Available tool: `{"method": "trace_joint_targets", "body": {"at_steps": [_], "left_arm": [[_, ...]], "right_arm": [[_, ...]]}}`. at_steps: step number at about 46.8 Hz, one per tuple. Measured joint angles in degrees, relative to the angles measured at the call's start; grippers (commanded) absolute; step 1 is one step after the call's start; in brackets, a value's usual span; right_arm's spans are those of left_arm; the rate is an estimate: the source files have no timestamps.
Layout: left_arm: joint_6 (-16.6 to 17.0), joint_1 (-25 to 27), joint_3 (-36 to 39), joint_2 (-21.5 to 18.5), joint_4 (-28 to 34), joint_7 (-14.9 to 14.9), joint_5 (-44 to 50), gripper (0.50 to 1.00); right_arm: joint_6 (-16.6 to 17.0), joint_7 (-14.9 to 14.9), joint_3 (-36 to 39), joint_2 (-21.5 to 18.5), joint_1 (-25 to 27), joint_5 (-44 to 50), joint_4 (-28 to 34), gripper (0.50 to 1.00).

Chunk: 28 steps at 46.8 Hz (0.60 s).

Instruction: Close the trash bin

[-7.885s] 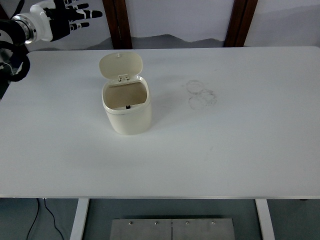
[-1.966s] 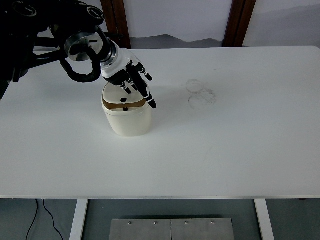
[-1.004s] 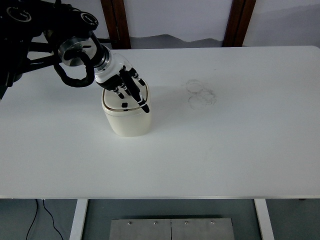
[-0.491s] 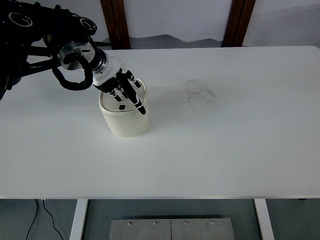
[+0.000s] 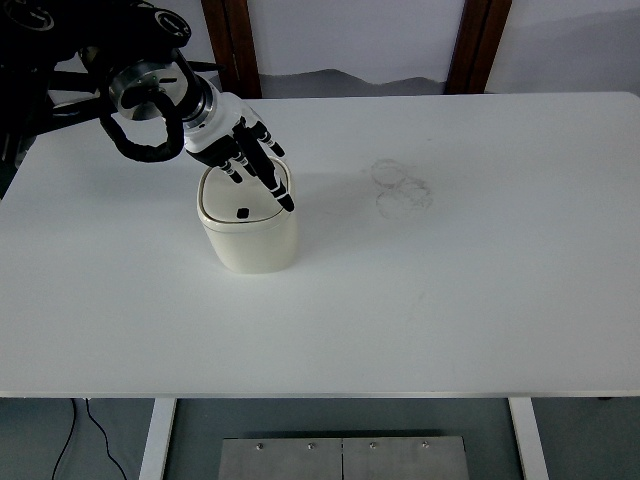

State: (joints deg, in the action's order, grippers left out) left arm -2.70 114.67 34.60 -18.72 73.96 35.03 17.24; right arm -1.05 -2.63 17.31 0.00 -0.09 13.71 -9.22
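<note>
Bin on the table's left half

The bin (image 5: 248,228) stood on the table (image 5: 450,300), with the left hand (image 5: 235,150) above its back edge.

Cream trash bin (image 5: 248,235) of smooth plastic with a soft sheen, lid and body alike. White table (image 5: 450,300) matt and smooth, marked by faint grey ring smudges (image 5: 402,188) (dull against the surface). Left hand (image 5: 238,155) in white glossy shell with black jointed fingers (image 5: 262,170), plastic by the look; polished metal ring at the wrist (image 5: 146,88), black ribbed cable looping beside it. Dark brown wood posts (image 5: 232,45) behind, slightly glossy.
</note>
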Motion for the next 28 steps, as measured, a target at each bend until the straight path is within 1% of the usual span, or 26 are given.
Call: {"method": "trace_joint_targets", "body": {"at_steps": [7, 14, 24, 28], "left_arm": [[-0.2, 1.5, -0.8, 0.0, -1.3, 0.0, 0.0, 1.0], [-0.4, 1.8, -3.2, 0.0, -4.8, 0.0, -0.4, 1.0], [-0.8, 0.5, -7.0, 0.0, -10.3, -0.1, -1.0, 1.0], [-0.8, -0.8, -8.5, 0.0, -12.4, -0.1, -1.0, 1.0]], "right_arm": [[0.0, 0.0, 0.0, 0.0, 0.0, 0.0, 0.0, 0.995], [0.0, 0.0, 0.0, 0.0, 0.0, -0.1, 0.0, 0.995], [0.0, 0.1, 0.1, 0.0, 0.0, -0.2, 0.0, 0.995], [0.0, 0.1, 0.1, 0.0, 0.0, -0.2, 0.0, 0.995]]}}
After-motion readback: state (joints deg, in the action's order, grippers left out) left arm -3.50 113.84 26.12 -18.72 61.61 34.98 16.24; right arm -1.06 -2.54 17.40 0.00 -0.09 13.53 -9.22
